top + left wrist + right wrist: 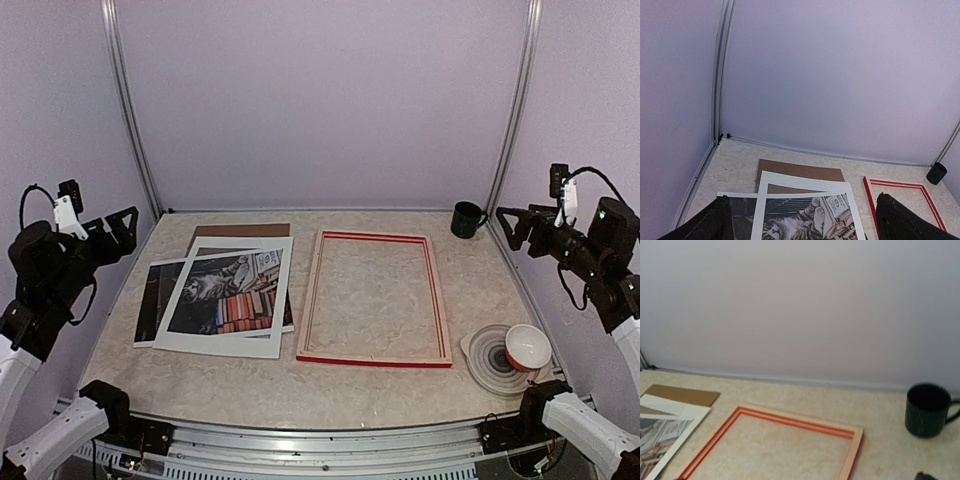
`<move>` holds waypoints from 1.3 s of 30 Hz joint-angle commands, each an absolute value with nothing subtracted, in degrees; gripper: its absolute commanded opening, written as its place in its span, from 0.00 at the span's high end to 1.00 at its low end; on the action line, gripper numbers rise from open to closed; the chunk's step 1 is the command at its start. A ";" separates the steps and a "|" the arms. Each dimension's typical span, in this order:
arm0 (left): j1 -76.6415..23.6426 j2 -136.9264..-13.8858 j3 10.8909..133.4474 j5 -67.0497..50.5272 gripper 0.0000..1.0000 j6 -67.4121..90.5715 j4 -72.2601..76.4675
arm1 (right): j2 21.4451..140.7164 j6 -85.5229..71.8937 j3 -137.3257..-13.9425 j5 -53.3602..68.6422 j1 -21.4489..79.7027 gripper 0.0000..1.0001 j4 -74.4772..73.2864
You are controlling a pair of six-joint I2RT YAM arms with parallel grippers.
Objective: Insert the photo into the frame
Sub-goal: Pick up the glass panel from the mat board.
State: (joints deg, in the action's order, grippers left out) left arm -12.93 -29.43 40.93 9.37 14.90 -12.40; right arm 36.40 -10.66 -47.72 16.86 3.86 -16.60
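The opening step is not yet begun: the large paper cat print (228, 292) lies on the worktop (380, 400) just left of the red rectangular wooden frame (372, 360), under a white cardboard mat (215, 343). Both pairs of jaws hang wide, empty. Next, the mat probably must come off.
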 commanded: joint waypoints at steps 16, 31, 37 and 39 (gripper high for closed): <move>-12.70 -40.29 38.56 18.53 0.01 28.62 -13.40 | 45.62 -20.77 -45.70 17.56 5.01 0.01 -19.42; -29.48 -45.82 36.74 29.60 0.01 28.60 -12.97 | 56.42 -22.10 -49.31 13.20 18.24 0.01 -16.97; -39.77 -48.42 36.72 31.23 0.01 26.76 -13.49 | 62.34 -20.60 -51.86 14.23 23.28 0.01 -16.36; -43.19 -50.11 37.33 31.49 0.01 26.34 -14.40 | 64.19 -20.42 -52.24 14.27 24.88 0.01 -15.69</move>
State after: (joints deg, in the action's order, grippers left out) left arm -38.39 -47.51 37.28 29.28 28.10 -12.97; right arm 61.45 -21.58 -50.15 14.13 21.93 -17.65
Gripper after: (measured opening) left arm 0.989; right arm 0.993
